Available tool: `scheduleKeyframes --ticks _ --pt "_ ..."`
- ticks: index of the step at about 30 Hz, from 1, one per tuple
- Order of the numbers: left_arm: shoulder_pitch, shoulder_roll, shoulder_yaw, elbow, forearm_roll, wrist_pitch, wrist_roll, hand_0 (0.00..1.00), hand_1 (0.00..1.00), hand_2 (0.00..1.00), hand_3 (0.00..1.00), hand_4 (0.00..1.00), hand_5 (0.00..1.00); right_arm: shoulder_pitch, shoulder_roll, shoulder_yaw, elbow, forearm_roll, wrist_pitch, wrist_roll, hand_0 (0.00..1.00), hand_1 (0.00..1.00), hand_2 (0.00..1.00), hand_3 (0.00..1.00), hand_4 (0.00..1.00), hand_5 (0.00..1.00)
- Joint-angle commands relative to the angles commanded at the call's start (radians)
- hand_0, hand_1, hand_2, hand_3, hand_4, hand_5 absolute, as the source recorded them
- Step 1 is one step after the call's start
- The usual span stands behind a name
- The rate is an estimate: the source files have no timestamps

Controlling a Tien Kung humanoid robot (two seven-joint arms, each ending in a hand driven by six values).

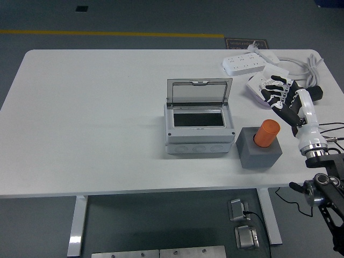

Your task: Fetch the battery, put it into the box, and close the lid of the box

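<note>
The orange battery (266, 134) stands tilted in a grey holder block (259, 149) toward the near right of the table (97, 134), its top exposed for grasping. Just left of it the grey box (199, 133) sits with its clear lid (199, 93) propped up at the far side, so the opening is ready. The right robot hand (284, 95) hovers just beyond the battery, fingers spread, holding nothing. Behind it a white power strip (244, 65) and cable crowd the far right; the left is roomy.
</note>
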Motion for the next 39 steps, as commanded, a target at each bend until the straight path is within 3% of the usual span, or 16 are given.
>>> scheduleKeyframes --ticks 11,26,39 --pt "-0.002 -0.001 -0.001 0.0 0.003 0.0 0.001 0.469 0.566 0.54 0.538 0.347 0.002 -0.011 -0.008 -0.05 -0.02 0.028 -0.026 0.028 0.56 0.572 0.57 0.635 0.897 0.412" --pt "-0.008 -0.003 0.007 0.0 0.004 -0.001 0.0 0.469 0.566 0.54 0.538 0.348 0.002 0.007 0.007 -0.101 -0.128 0.043 -0.021 0.037 0.556 0.571 0.571 0.632 0.874 0.384" --pt "-0.007 -0.005 0.007 0.0 0.007 -0.002 0.001 0.469 0.566 0.54 0.538 0.348 0.002 -0.001 0.012 -0.103 -0.141 0.053 -0.024 0.044 0.552 0.564 0.556 0.625 0.855 0.375"
